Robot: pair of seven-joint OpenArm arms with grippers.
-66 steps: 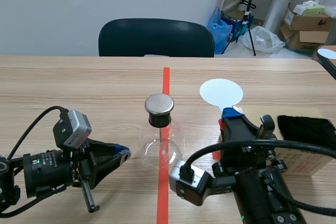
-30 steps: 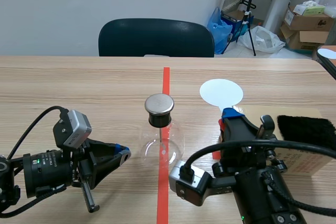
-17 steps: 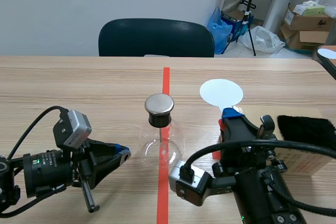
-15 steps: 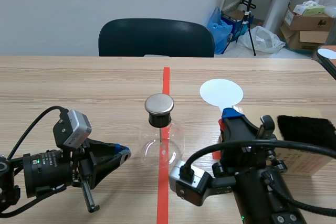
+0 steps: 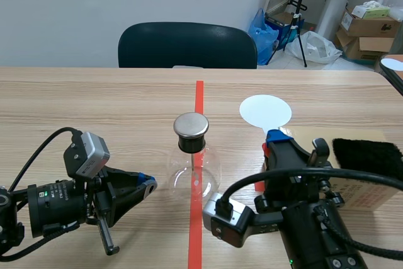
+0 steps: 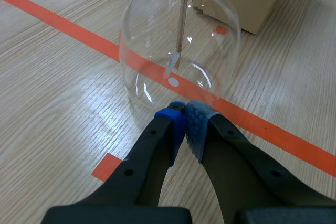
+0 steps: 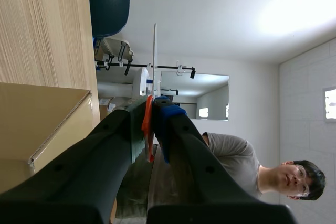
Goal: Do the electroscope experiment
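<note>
Finds left gripper [image 5: 150, 186] at lower left, closed on nothing, just beside glass flask [image 5: 194, 174] at centre. Finds right gripper [image 5: 276, 135], right of centre, clamped on white paddle [image 5: 265, 111].

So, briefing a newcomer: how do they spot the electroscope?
On the wooden table, follow the orange-red tape line. The electroscope stands on it: a clear glass flask with a round metal cap, unlike the flat white disc nearby.
</note>
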